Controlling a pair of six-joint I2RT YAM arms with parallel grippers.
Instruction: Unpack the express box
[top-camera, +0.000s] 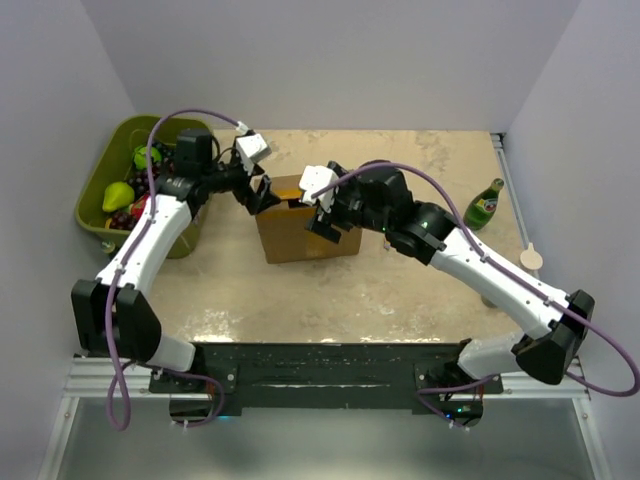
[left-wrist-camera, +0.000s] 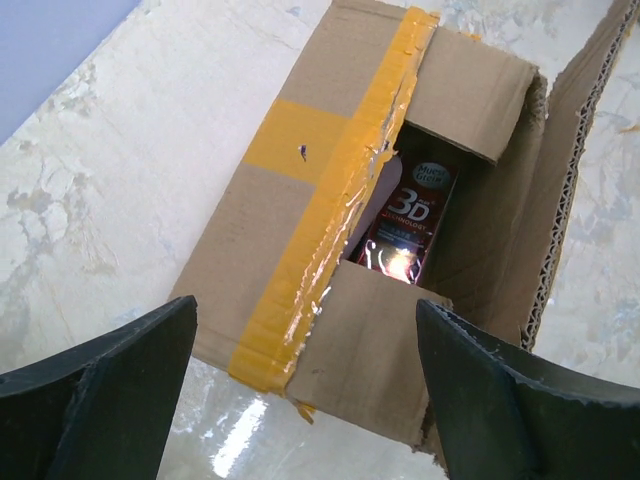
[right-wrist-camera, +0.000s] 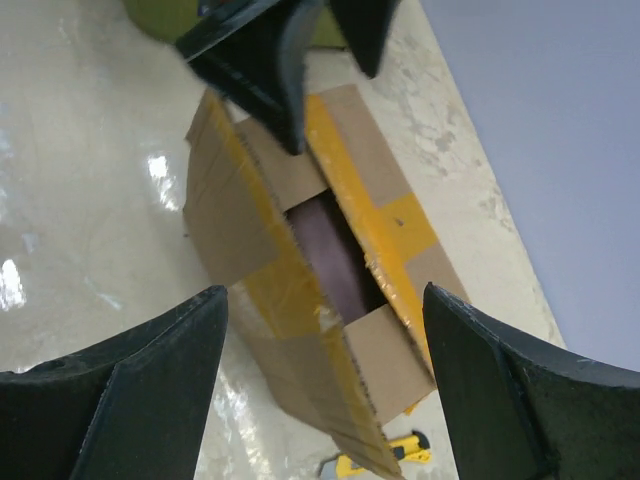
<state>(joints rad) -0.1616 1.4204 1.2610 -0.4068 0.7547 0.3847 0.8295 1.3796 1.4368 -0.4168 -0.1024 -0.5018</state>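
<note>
The express box (top-camera: 300, 240) is a brown carton with yellow tape, standing mid-table. In the left wrist view the express box (left-wrist-camera: 290, 200) has one top flap raised, and a dark red package (left-wrist-camera: 410, 225) marked "3D" lies inside. My left gripper (top-camera: 262, 195) is open and empty and hovers over the box's left top edge; it also shows in its own wrist view (left-wrist-camera: 305, 400). My right gripper (top-camera: 325, 215) is open and empty over the box's right side, above the lifted flap (right-wrist-camera: 250, 225); it also shows in its own wrist view (right-wrist-camera: 325, 390). The left gripper's fingers (right-wrist-camera: 262, 70) show beyond the box.
An olive-green bin (top-camera: 92, 205) holding fruit stands at the far left. A green bottle (top-camera: 485, 205) stands at the right, with a small wooden spoon (top-camera: 531, 258) near it. A yellow utility knife (right-wrist-camera: 385, 455) lies on the table beside the box.
</note>
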